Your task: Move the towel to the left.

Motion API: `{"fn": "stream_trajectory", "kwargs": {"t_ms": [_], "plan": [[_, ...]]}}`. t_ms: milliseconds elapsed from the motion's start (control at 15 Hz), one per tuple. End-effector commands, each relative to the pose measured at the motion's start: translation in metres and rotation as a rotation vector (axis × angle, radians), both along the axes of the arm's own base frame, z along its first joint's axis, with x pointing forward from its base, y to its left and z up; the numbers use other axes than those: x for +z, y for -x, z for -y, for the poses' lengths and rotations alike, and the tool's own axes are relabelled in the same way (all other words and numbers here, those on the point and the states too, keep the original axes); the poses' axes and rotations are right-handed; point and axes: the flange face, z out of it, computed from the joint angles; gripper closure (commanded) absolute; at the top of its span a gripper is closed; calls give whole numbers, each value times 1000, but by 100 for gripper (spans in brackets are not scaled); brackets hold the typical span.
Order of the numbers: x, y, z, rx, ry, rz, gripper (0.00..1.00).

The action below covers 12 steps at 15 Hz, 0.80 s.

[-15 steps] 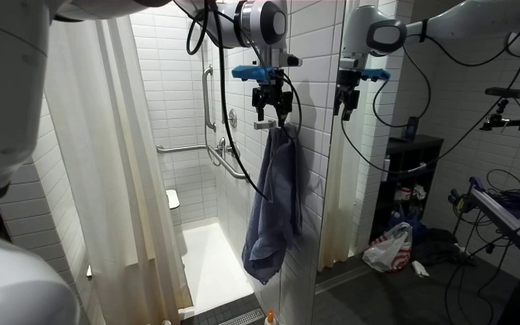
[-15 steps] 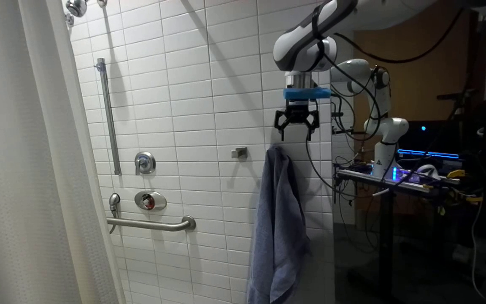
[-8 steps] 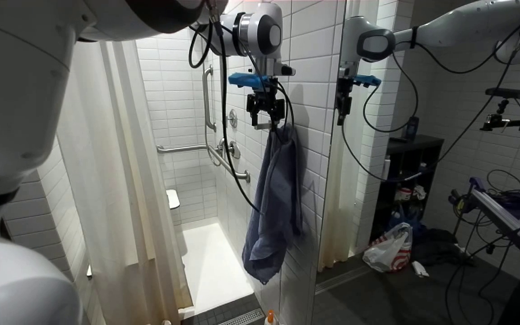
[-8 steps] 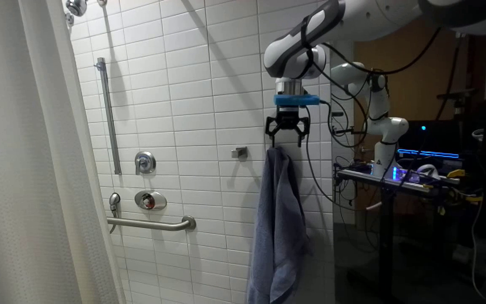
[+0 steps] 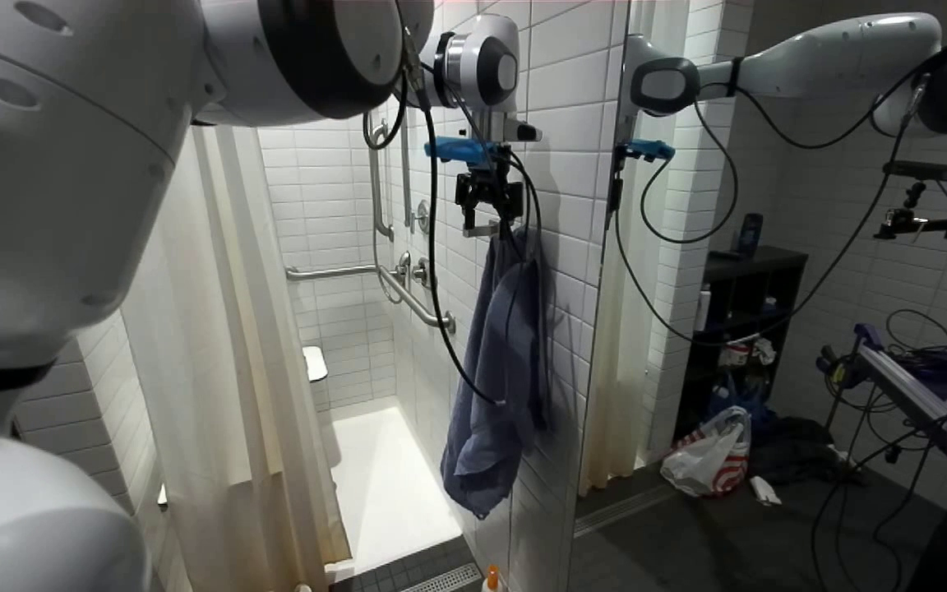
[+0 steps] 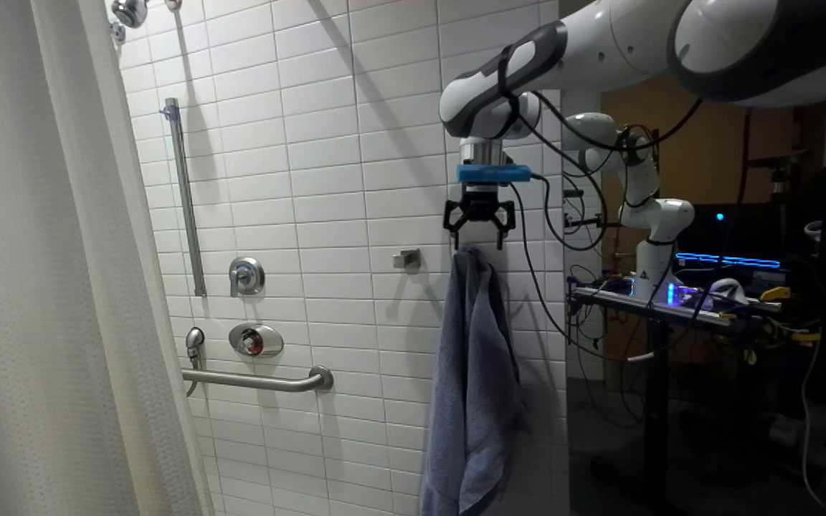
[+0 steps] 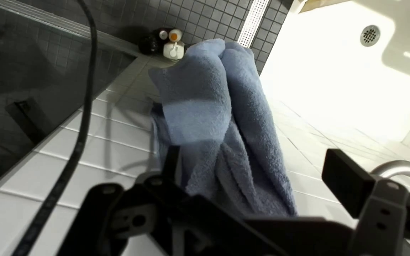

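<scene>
A blue-grey towel (image 6: 470,387) hangs against the white tiled wall, bunched narrow at its top. It also shows in an exterior view (image 5: 486,411) and in the wrist view (image 7: 205,117). My gripper (image 6: 478,247) points down just above the towel's top, also seen in an exterior view (image 5: 490,226). Its fingers stand apart, with the towel's top between them or just below; contact cannot be told. In the wrist view the gripper (image 7: 260,170) is open, with towel cloth near the left finger and a gap to the right finger. What holds the towel up is hidden.
A bare metal hook (image 6: 406,259) sits on the wall left of the towel. A grab bar (image 6: 259,381), shower knobs (image 6: 247,276) and a curtain (image 6: 62,287) lie farther left. A mirror (image 5: 646,345) stands right of the towel. A black cable (image 5: 432,247) hangs beside the arm.
My gripper has come down and shifted left in an exterior view, from above and right of the towel to over its top. The fingers stay apart. The towel has not visibly moved.
</scene>
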Motion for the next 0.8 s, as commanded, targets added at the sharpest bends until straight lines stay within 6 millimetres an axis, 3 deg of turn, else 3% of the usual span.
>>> {"fn": "stream_trajectory", "kwargs": {"t_ms": [0,733], "plan": [[5,-14,7,3,-33,6,0],[-8,-18,9,-9,-16,-4,0]]}}
